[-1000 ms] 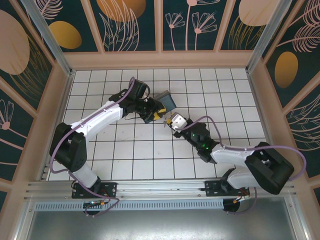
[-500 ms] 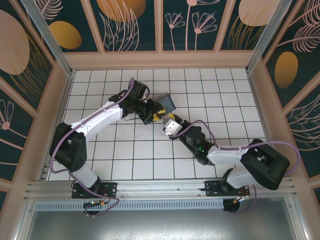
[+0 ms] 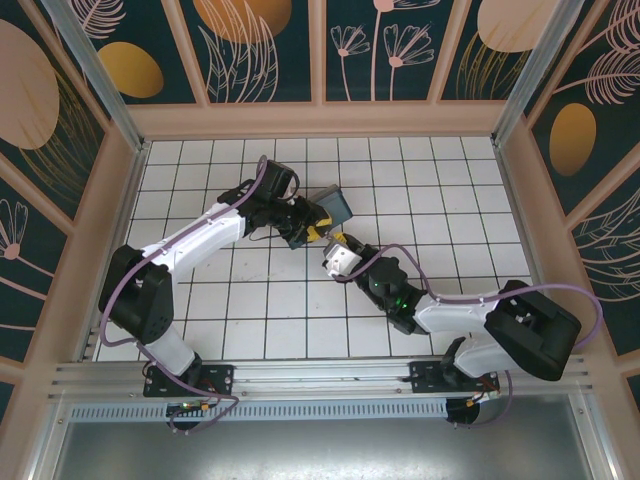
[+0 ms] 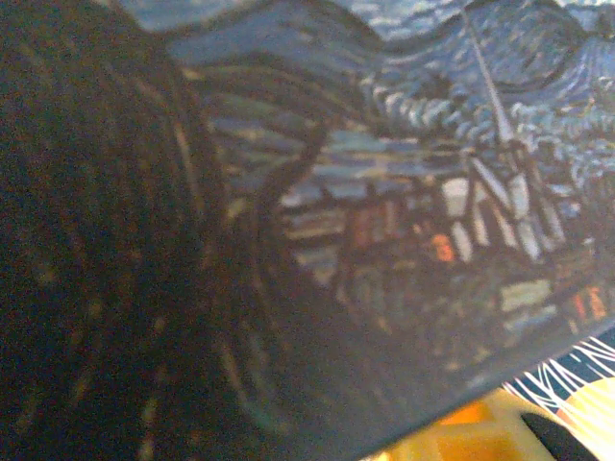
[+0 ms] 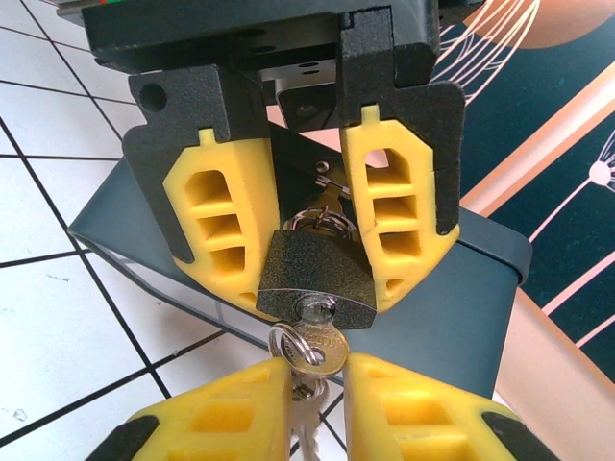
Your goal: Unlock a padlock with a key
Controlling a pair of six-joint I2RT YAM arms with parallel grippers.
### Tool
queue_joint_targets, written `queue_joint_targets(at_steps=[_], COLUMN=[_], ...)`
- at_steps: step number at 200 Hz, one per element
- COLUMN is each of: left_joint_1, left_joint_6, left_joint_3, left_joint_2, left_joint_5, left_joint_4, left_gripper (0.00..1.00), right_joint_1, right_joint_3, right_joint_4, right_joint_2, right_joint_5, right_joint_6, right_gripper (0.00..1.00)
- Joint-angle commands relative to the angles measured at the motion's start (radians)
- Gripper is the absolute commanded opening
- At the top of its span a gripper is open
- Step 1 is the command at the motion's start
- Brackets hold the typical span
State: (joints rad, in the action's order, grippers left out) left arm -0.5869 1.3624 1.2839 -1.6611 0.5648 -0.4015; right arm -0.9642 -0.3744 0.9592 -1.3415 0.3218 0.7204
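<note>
In the right wrist view the small dark padlock [image 5: 312, 272] hangs keyhole-down, pinched between the yellow fingers [image 5: 223, 223] of my left gripper [image 5: 315, 288], which is shut on its body. Its thin shackle loop peeks out above the body. The grey key [image 5: 322, 348] sits in the keyhole, with a ring and a second key dangling below. My right gripper [image 5: 317, 376] comes from below, its two yellow pads pressed against the key's head. From above, the left gripper [image 3: 312, 232] and right gripper [image 3: 335, 244] meet tip to tip mid-table.
The Starry Night painted tin [image 3: 331, 207] lies just behind the two grippers, its dark side [image 5: 452, 307] close behind the padlock and its painted lid [image 4: 404, 163] right before the left wrist camera. White gridded floor [image 3: 250, 300] surrounds them; patterned walls [image 3: 320, 50] enclose the table.
The right arm has slid left and forward toward the left gripper, and its jaws have narrowed onto the key's head. The left arm and the padlock have stayed put.
</note>
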Motion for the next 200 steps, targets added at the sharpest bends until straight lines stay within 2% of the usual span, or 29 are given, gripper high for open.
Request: queue_joint_targets(at_steps=[1,36,96,121,152,175,200], left_joint_1=[0.005,0.005,0.005,0.005,0.004,0.005,0.004], left_joint_6=[0.003,0.008,0.01,0.014,0.015,0.015,0.018], left_joint_3=[0.028,0.023,0.027,0.026,0.025,0.025,0.021], left_joint_2=[0.011,0.013,0.011,0.011,0.011,0.013,0.015], left_joint_5=[0.019,0.016,0.015,0.015,0.02,0.019,0.019], left_joint_4=[0.044,0.046,0.041,0.047,0.046,0.047,0.048], left_gripper=[0.24,0.24,0.24,0.23,0.23,0.23,0.23], right_joint_1=[-0.02,-0.019,-0.019,-0.019,-0.027,-0.025,-0.026], right_joint_3=[-0.003,-0.015,-0.026,-0.033,-0.042,-0.052,-0.071], right_joint_4=[0.04,0.044,0.043,0.043,0.044,0.024,0.004], right_joint_2=[0.016,-0.007,0.011,0.009,0.01,0.004,0.002], right_joint_5=[-0.014,-0.017,0.003,0.002,0.006,0.0,-0.007], right_joint_6=[0.011,0.029,0.057,0.063,0.077,0.082,0.06], right_gripper=[0.2,0.19,0.31,0.29,0.3,0.25,0.27])
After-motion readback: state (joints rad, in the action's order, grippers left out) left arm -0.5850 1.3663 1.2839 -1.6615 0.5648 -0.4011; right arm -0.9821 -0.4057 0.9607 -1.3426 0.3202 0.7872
